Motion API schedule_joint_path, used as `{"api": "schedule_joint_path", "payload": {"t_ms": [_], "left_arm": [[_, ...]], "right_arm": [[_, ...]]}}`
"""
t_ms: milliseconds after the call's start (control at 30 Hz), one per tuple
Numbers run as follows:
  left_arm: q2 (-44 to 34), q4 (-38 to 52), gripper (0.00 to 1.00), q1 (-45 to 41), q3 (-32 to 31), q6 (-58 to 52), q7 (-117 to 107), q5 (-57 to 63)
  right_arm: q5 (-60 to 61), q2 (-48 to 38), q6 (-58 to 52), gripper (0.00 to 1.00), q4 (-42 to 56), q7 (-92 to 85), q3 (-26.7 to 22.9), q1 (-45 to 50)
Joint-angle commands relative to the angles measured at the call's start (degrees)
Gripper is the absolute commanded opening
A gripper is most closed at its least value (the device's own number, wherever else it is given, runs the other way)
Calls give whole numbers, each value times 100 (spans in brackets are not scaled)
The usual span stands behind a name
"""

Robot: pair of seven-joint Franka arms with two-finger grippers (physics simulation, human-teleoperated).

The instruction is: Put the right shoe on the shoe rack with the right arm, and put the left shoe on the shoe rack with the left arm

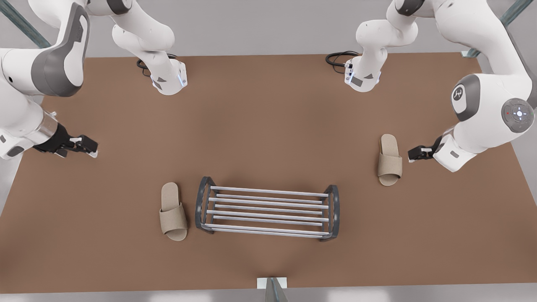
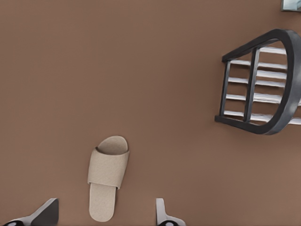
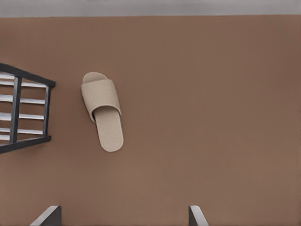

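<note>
Nothing is done yet. Both shoes lie flat on the table (image 1: 268, 126), and the shoe rack (image 1: 268, 191) carries nothing on either tier.

My right gripper (image 1: 86, 147) hangs at the front view's left, well apart from the right shoe (image 1: 173, 212). That shoe lies just beside the rack's end frame, not touching it as far as I can see. Right wrist view: jaws spread wide, empty, with the shoe (image 3: 102, 110) out ahead next to the rack end.

My left gripper (image 1: 415, 153) sits at the front view's right, just beside the left shoe (image 1: 389, 159), which lies away from the rack. Left wrist view: jaws wide open, gripping nothing, with the shoe's heel end (image 2: 107, 181) roughly between the finger tips and below them.

Left to do, by my read: both grasps, both lifts, both placements. The left arm looks closer to its grasp.

Count: two shoes, one rack with two tiers, two arms, two grippers.
</note>
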Motion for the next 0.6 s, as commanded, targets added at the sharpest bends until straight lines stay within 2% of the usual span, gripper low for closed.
{"api": "schedule_joint_path", "payload": {"t_ms": [0,133,167,200,233,267,333,400,433,500,567], "left_arm": [[60,13,100,3,-4,273,-425,-13],[43,39,100,-59,-22,265,-425,39],[-62,-92,100,38,-48,177,-364,110],[-518,-915,100,292,-118,526,-258,110],[-1079,-2029,100,345,-119,1516,-214,119],[-1969,-3966,100,345,-127,3689,-144,162],[-2813,-5910,100,407,-180,6309,-144,514],[-2656,-7580,100,460,-268,9692,-117,514],[-2305,-7950,100,582,-268,10907,-108,506],[-2225,-7977,100,697,-286,10899,-108,514],[-2005,-8091,100,723,-286,10899,-108,514]], "right_arm": [[31,11,75,100,10,-92,-3,-32],[-57,266,628,100,-121,-30,50,161],[-48,125,1156,100,-657,-21,59,188],[-48,-93,1603,100,-1244,-21,181,188],[-39,-418,2173,100,-1894,-12,217,179],[-39,-999,2851,100,-2862,-12,226,135],[-22,-1957,3669,100,-4128,-4,340,109],[-13,-2441,4460,100,-4998,-4,358,91],[-13,-2564,5189,100,-5534,-4,366,83],[4,-2389,7316,100,-6625,31,375,-76],[5,-1686,8994,100,-7003,295,375,-84]]}}
